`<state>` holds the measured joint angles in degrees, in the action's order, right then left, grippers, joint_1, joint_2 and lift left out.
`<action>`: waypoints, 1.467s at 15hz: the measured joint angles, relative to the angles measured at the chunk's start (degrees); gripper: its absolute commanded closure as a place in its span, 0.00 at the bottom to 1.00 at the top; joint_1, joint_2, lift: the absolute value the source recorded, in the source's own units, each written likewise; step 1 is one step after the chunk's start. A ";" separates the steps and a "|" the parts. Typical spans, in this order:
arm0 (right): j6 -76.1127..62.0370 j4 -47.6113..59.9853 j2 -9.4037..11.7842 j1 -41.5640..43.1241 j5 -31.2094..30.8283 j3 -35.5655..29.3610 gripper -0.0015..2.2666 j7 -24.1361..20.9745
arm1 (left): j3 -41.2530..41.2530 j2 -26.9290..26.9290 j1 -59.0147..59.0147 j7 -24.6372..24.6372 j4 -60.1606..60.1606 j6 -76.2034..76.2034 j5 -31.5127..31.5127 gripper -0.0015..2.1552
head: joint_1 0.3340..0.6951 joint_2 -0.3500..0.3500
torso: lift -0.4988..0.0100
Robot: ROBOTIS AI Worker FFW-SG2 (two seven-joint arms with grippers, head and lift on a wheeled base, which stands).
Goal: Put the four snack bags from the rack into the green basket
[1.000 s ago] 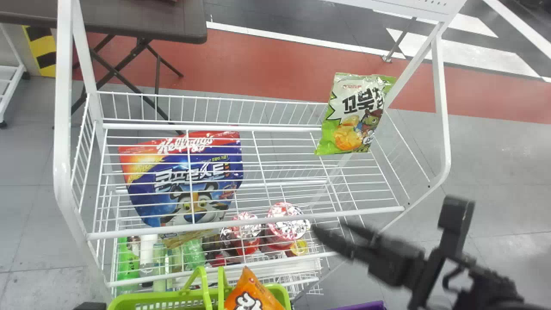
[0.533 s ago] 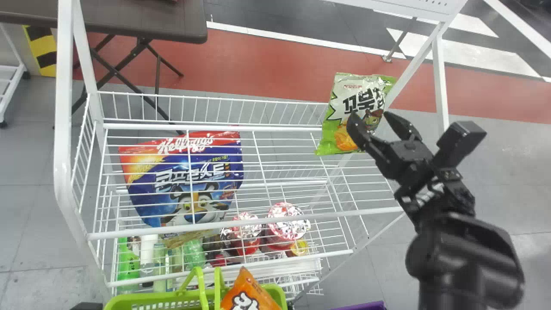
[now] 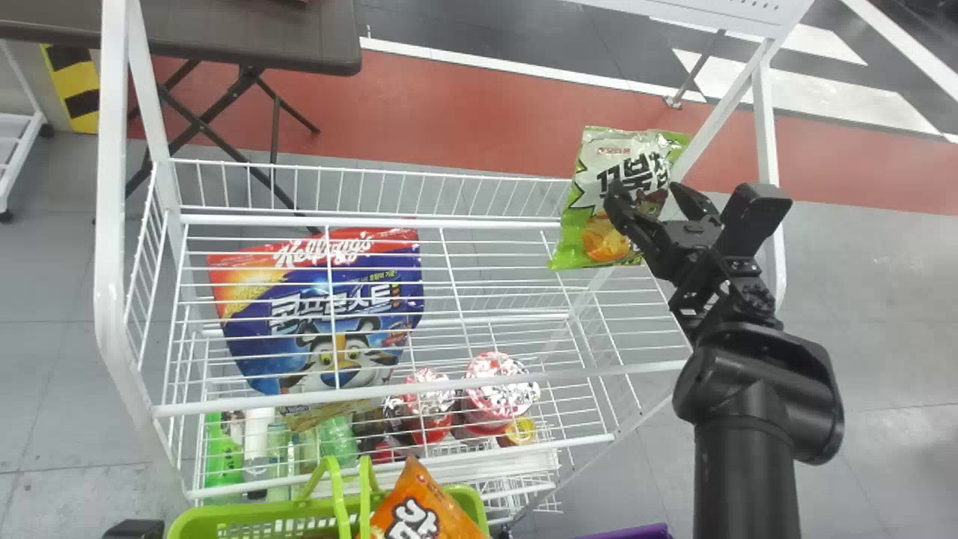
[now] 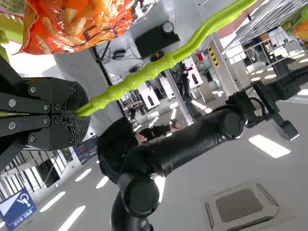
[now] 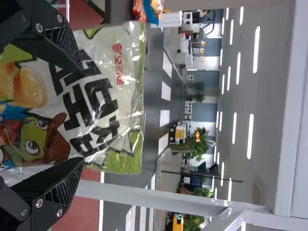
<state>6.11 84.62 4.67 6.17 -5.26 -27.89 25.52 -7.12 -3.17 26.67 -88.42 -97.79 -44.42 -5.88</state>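
Since the green snack bag (image 3: 635,153) at the far right corner of the rack (image 3: 111,224) looks light, slick and crushable, I'd pinch its middle softly; my right gripper (image 3: 647,189) is parted before it, my left gripper (image 4: 79,112) clenched on the basket handle (image 4: 144,73).

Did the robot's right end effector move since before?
Yes, forward: the right end effector went from near the white rack's front rail toward the green snack bag.
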 measured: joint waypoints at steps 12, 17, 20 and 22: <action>11.18 2.09 2.72 -1.83 4.67 0.78 0.98 5.67 | -0.42 0.06 -1.30 0.03 0.76 -2.18 0.02 0.99 | 1.00 0.00 | 0.97; 19.48 18.35 1.84 -10.08 11.93 -0.18 0.98 5.77 | -1.25 0.09 -1.40 0.36 0.48 -2.78 0.37 0.99 | 1.00 0.00 | 0.97; 30.85 29.91 1.60 -15.03 18.59 -2.47 0.98 5.78 | -1.60 0.09 -1.48 0.43 0.41 -2.99 0.49 0.99 | 1.00 0.00 | 0.97; 43.26 38.87 0.89 -18.25 23.80 -5.30 0.98 6.10 | -1.74 0.09 -1.54 0.52 0.46 -3.00 0.51 0.99 | 1.00 0.00 | 0.97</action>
<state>49.37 123.49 5.55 -12.08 18.54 -33.19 31.62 -8.86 -3.07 25.13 -87.90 -97.33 -47.42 -5.36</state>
